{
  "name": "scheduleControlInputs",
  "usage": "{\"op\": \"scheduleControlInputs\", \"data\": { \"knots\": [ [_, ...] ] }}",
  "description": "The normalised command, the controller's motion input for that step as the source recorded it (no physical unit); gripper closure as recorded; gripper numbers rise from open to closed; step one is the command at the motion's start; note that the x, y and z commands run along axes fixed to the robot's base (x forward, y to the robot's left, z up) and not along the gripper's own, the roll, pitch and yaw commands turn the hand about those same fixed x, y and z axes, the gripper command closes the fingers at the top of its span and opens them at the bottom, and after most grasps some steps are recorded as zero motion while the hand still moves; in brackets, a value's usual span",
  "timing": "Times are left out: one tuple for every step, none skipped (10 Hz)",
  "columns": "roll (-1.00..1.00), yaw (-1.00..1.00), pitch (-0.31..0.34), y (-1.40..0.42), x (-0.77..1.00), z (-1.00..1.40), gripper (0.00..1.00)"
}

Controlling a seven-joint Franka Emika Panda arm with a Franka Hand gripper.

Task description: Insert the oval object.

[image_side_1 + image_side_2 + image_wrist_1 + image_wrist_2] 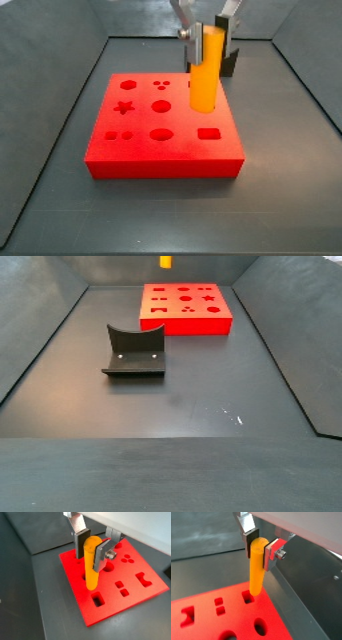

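My gripper [92, 547] is shut on the upper end of the oval object [91, 569], a long smooth orange-yellow peg that hangs upright. It shows in both wrist views, gripper [258, 546] and peg [256, 569]. The peg's lower end hangs just above the red block [127, 587] with shaped holes, close to a small hole [249, 598]. In a side view the gripper [202, 35] holds the peg [203, 80] over the block's [160, 150] right part. In the other side view only a bit of the peg [166, 261] shows above the block [187, 318].
A dark grey curved holder [134, 351] stands on the dark floor, apart from the red block; it also shows behind the peg [231, 60]. Dark bin walls [54, 326] rise on all sides.
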Motion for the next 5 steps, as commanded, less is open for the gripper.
{"op": "scheduleControlInputs", "data": {
  "knots": [
    [0.03,1.0,0.0,0.0,-0.02,-0.25,1.0],
    [0.07,1.0,0.0,0.0,-0.04,-0.29,1.0],
    [0.15,0.9,0.023,0.0,-0.15,-0.42,1.0],
    [0.17,0.87,0.027,0.0,-0.17,-0.41,1.0],
    [0.17,0.85,0.037,0.0,-0.19,-0.37,1.0]
  ]
}}
